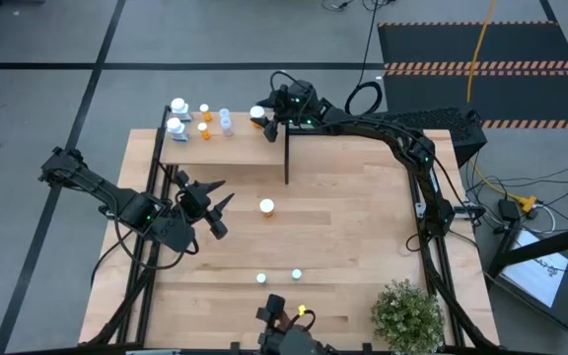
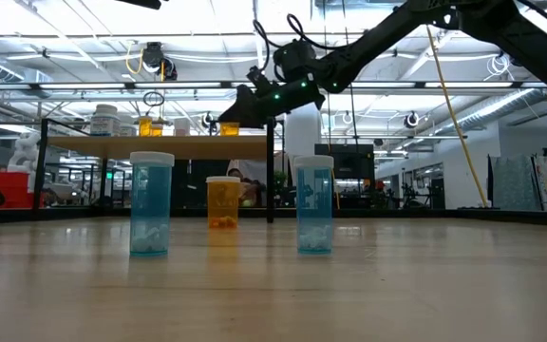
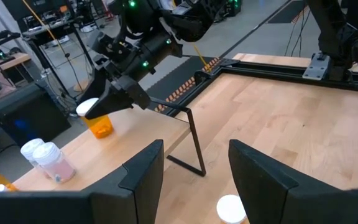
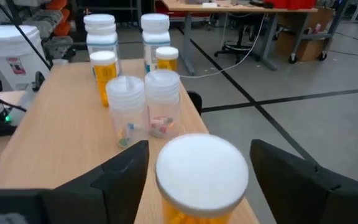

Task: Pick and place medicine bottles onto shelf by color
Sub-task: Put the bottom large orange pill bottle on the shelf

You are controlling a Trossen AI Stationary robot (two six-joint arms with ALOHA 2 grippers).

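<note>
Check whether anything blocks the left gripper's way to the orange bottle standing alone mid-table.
Nothing visible does. The left gripper hangs open over bare tabletop, and the orange bottle stands alone just beyond its fingertips. The shelf and the right gripper are farther back, off that line.

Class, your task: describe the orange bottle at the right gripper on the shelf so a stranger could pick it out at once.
Find the small raised light-wood shelf at the table's far edge. At the end with the black upright panel, the right gripper reaches in, and the large orange-amber white-capped bottle stands between its open fingers. Unlike the other bottles clustered toward the shelf's opposite end, it stands alone.
</note>
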